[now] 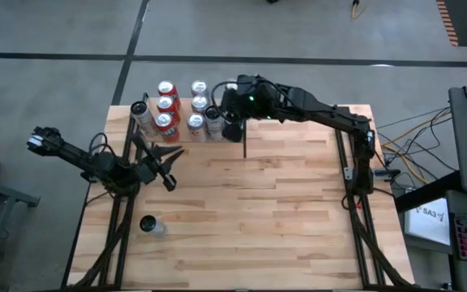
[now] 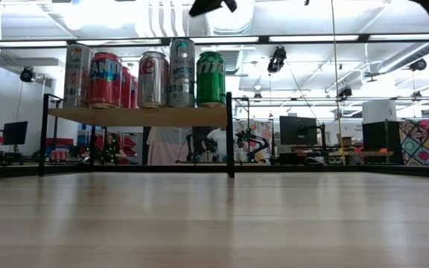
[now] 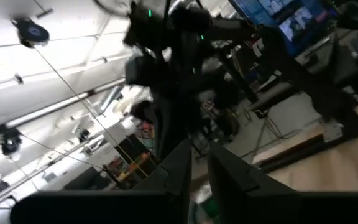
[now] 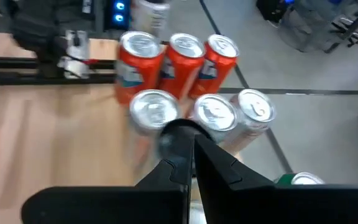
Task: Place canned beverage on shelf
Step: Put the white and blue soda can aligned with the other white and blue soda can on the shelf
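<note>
The shelf [image 2: 144,115] stands at the far left of the surface [image 1: 250,211] and carries a cluster of upright cans [image 2: 151,78], among them red ones, silver ones and a green can [image 2: 211,78] at its right end. The right end effector [image 1: 232,109] hovers above that right end, fingers pressed together, holding nothing. The left end effector [image 1: 167,166] waits nearer, left of centre, nearly closed and empty. One more can [image 1: 149,225] stands near the surface's left edge.

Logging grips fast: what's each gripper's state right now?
Left gripper: shut, holding nothing, beside the shelf.
Right gripper: shut, empty, above the cans on the shelf.
</note>
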Robot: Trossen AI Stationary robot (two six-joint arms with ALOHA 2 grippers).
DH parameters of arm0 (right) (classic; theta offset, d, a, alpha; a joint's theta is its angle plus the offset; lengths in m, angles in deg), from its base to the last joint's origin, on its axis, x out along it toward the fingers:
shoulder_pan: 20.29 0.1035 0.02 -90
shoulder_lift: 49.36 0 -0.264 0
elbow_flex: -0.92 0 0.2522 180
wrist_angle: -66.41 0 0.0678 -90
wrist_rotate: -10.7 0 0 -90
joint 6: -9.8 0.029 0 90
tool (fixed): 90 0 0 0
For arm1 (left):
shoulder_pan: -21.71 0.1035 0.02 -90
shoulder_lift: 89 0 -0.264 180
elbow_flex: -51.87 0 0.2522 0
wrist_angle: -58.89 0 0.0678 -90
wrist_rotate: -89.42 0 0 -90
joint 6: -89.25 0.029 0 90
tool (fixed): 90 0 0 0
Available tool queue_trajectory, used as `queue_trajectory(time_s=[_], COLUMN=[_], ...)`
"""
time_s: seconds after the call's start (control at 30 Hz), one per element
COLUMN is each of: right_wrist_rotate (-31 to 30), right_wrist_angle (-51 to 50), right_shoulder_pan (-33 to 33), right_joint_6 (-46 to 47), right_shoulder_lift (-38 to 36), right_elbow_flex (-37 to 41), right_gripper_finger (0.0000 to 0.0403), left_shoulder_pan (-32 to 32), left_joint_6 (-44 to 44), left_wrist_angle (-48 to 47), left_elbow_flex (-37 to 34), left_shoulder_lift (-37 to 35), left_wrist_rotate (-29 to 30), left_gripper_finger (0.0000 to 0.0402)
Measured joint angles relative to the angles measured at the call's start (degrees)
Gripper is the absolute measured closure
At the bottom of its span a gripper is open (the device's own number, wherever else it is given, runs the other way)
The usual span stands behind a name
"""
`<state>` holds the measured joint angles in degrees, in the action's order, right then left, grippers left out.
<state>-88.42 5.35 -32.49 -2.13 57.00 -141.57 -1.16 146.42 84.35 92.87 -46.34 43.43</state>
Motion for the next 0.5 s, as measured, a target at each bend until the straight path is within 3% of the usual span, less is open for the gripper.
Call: queue_trajectory(time_s=[0.2, 0.5], right_wrist_rotate=[-0.01, -0.8], right_wrist_angle=[-6.46, -5.8], right_shoulder_pan=[5.74, 12.65], right_joint_6=[0.9, 1.77], right_shoulder_lift=[-3.05, -8.24], right_elbow_flex=[2.36, 13.63], right_gripper_finger=[0.0394, 0.0394], left_shoulder_pan=[-0.82, -4.5], left_joint_6=[-12.59, -39.3], left_wrist_angle=[-3.32, -26.35], left_elbow_flex=[1.96, 11.21], left_shoulder_lift=[2.1, 9.2], left_wrist_rotate=[0.06, 0.24], left_gripper_finger=[0.0366, 0.0366])
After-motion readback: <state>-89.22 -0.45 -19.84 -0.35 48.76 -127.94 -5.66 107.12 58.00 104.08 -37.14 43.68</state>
